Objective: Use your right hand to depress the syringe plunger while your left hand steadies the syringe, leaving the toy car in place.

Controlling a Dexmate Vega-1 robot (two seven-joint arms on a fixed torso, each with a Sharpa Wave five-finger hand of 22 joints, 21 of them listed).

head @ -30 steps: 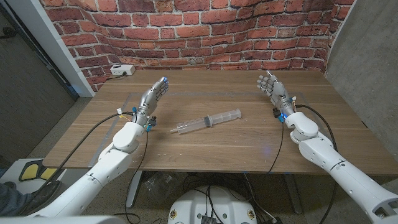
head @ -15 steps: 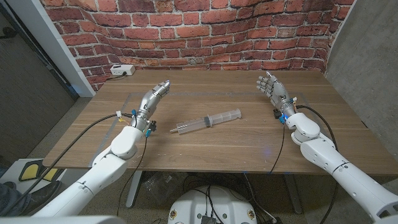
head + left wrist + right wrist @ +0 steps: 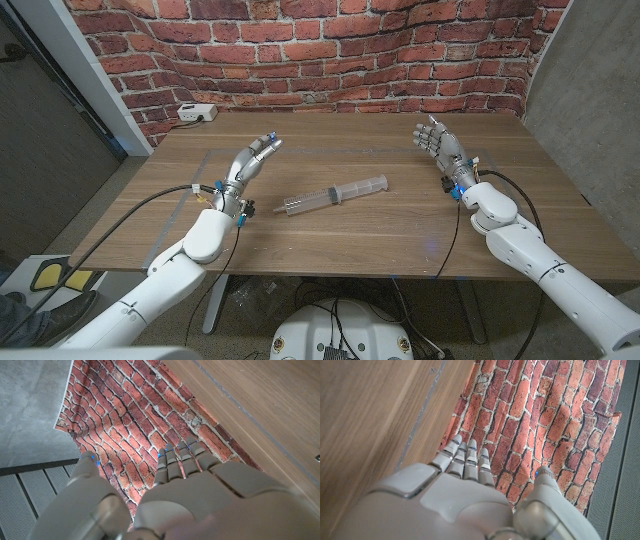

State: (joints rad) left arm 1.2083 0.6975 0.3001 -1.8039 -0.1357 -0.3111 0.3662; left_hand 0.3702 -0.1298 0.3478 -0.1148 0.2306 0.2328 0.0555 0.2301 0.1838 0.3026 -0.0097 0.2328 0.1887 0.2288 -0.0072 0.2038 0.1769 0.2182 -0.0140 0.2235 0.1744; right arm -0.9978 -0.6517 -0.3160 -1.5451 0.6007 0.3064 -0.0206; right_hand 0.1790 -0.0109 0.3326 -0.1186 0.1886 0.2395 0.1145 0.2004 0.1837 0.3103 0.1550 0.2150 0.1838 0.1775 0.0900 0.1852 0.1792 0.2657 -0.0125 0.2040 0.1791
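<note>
A clear plastic syringe (image 3: 335,194) lies on its side at the middle of the wooden table (image 3: 330,238), plunger end toward the right. My left hand (image 3: 249,165) is raised over the table to the left of the syringe, fingers extended and together, holding nothing. My right hand (image 3: 438,142) stands at the right of the table, well apart from the syringe, fingers straight and spread, holding nothing. In the left wrist view my left hand (image 3: 180,490) has its fingers together and straight. In the right wrist view my right hand (image 3: 460,490) is also extended and empty.
A white power strip (image 3: 196,113) lies at the table's far left corner. A brick wall (image 3: 320,50) stands behind the table. Black cables (image 3: 150,215) run along my arms. Faint tape lines mark the table surface left of the syringe.
My left hand has moved right and slightly back, closer to the syringe's nozzle end. The right hand and the syringe have stayed put.
</note>
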